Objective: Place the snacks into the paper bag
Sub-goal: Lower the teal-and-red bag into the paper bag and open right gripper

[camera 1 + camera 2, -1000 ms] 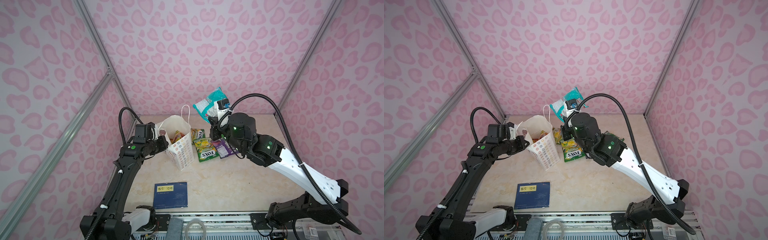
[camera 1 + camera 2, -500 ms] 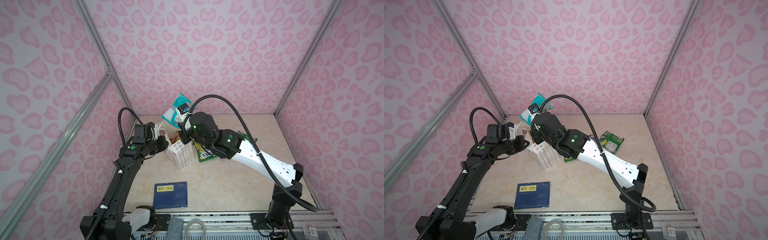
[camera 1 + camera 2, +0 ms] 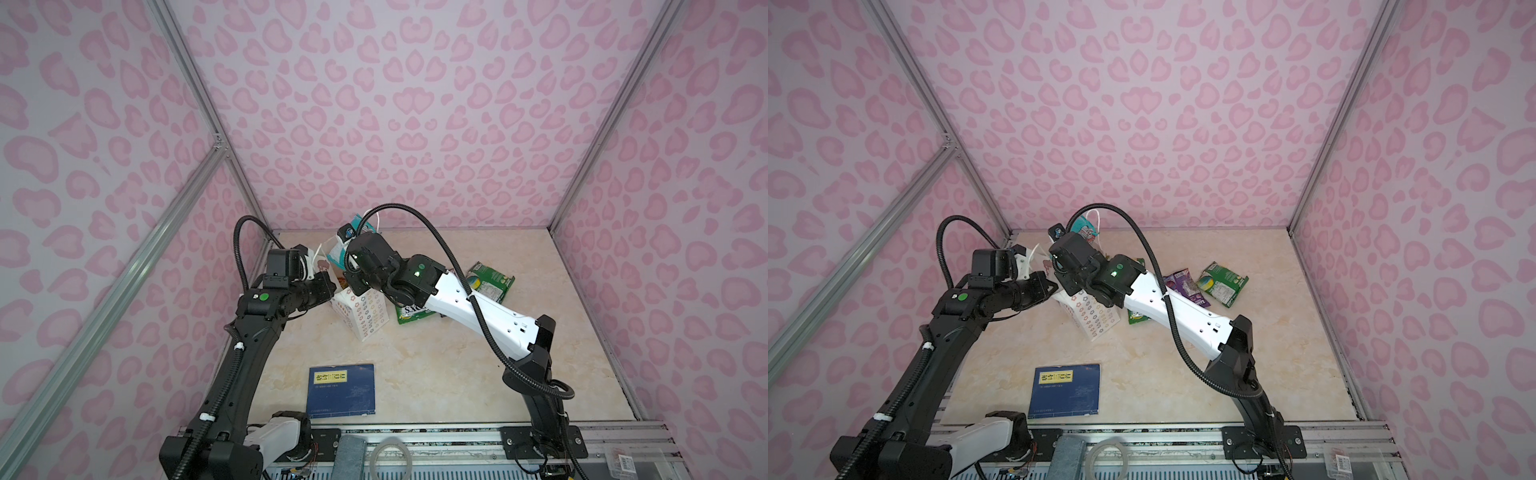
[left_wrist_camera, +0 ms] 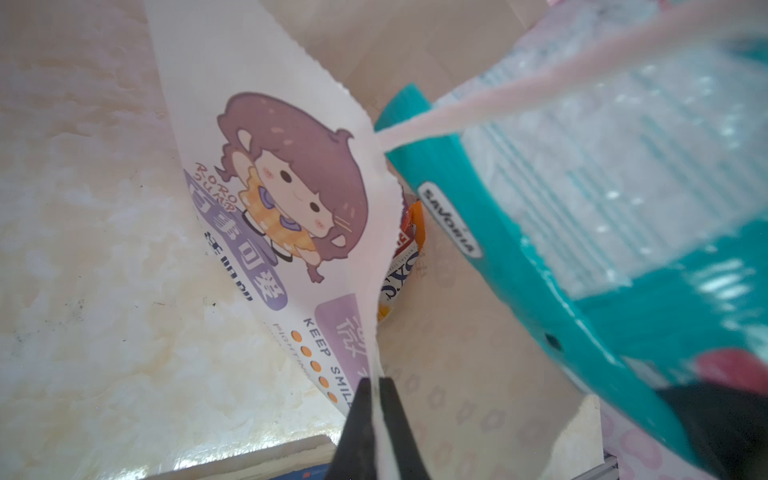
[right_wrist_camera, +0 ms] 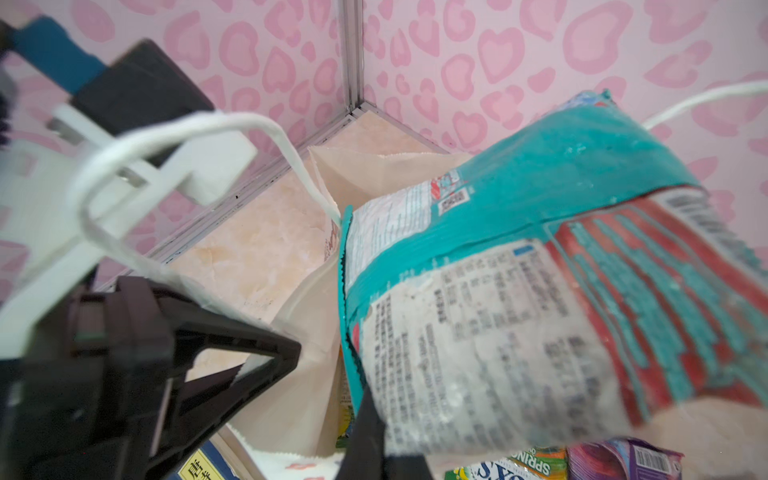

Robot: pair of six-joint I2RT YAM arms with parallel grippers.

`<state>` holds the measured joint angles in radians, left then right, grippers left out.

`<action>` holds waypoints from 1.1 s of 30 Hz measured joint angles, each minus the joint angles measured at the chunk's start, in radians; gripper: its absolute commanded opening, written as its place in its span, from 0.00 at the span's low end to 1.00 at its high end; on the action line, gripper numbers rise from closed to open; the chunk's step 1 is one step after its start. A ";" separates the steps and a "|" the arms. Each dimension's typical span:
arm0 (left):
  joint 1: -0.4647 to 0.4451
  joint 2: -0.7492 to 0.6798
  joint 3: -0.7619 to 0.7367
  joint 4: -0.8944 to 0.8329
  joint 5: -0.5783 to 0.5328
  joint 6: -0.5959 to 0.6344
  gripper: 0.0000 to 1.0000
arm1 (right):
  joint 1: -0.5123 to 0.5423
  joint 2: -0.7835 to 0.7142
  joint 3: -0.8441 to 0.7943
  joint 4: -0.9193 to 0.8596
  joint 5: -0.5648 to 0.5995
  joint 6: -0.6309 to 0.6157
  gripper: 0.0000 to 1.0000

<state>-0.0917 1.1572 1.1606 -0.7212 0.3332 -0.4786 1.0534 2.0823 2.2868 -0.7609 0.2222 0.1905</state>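
Both top views overlook the whole table [image 3: 457, 374]; wrist cameras closely share the paper bag [image 4: 282, 199].

In a top view the paper bag [image 3: 1093, 312] stands tilted toward the back left of the counter [image 3: 1183, 374], its flowered side facing the camera. The left gripper [image 3: 1053, 287] meets the bag's near rim, fingers together. The right gripper [image 3: 1076, 237] hangs over the bag's mouth, and a teal packet [image 3: 1083, 227] sticks up behind it. The right arm crosses over a green-yellow packet [image 3: 1137, 317]. A purple packet [image 3: 1184, 281] and a green packet [image 3: 1223, 285] lie just beyond the arm. A dark-blue book [image 3: 1065, 390] lies flat near the front edge.
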 measured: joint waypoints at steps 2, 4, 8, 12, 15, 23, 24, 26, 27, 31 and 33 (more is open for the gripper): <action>0.000 0.000 0.000 0.001 0.000 0.000 0.08 | -0.010 0.010 0.002 -0.017 -0.010 0.001 0.00; 0.001 0.000 0.000 0.002 0.002 0.000 0.08 | -0.012 0.019 0.011 -0.032 -0.021 0.007 0.00; 0.003 0.000 -0.001 0.002 0.003 0.000 0.08 | -0.013 0.051 0.060 -0.052 -0.035 0.009 0.01; 0.006 0.002 -0.001 0.002 0.008 0.000 0.08 | -0.014 0.068 0.081 -0.064 -0.041 0.009 0.11; 0.006 0.002 -0.001 0.004 0.008 0.000 0.08 | -0.016 0.071 0.089 -0.067 -0.047 0.009 0.23; 0.008 0.003 -0.003 0.006 0.014 0.000 0.09 | -0.015 0.072 0.110 -0.067 -0.066 0.009 0.37; 0.009 0.004 -0.003 0.006 0.014 0.000 0.08 | -0.015 0.072 0.113 -0.067 -0.066 0.009 0.40; 0.009 0.005 -0.003 0.007 0.015 0.000 0.09 | -0.015 0.067 0.116 -0.067 -0.068 0.009 0.46; 0.010 0.006 -0.003 0.008 0.015 0.000 0.09 | -0.015 0.061 0.116 -0.067 -0.070 0.008 0.52; 0.011 0.008 -0.003 0.010 0.015 0.000 0.09 | -0.013 0.013 0.113 -0.065 -0.047 0.000 0.76; 0.012 0.010 -0.003 0.011 0.015 0.000 0.09 | -0.013 -0.026 0.090 -0.050 0.005 -0.011 0.84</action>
<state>-0.0795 1.1671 1.1580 -0.7101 0.3485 -0.4786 1.0405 2.0567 2.3764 -0.8104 0.2268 0.1795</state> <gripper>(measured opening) 0.086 0.792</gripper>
